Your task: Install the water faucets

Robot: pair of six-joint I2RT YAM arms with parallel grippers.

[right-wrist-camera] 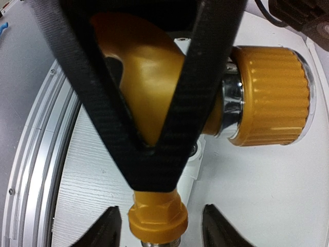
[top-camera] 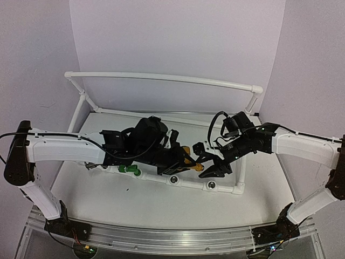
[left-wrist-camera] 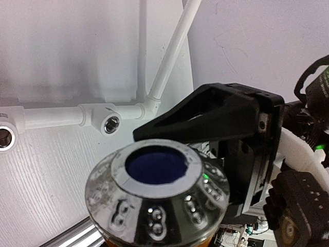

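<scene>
Left jaws tight on gold faucet (right-wrist-camera: 272, 92); right jaws apart — astride it

left arm (top-camera: 59, 147), frame left: white link shells, black joint housings, thin black cable (top-camera: 8, 134) on top. right arm (top-camera: 304, 147), frame right: same colours, looped black cable (top-camera: 212, 127). right gripper (top-camera: 215, 171): black, angular.

High rear overview; both wrist views close-up, seemingly on the gold faucet (right-wrist-camera: 270, 98).
</scene>
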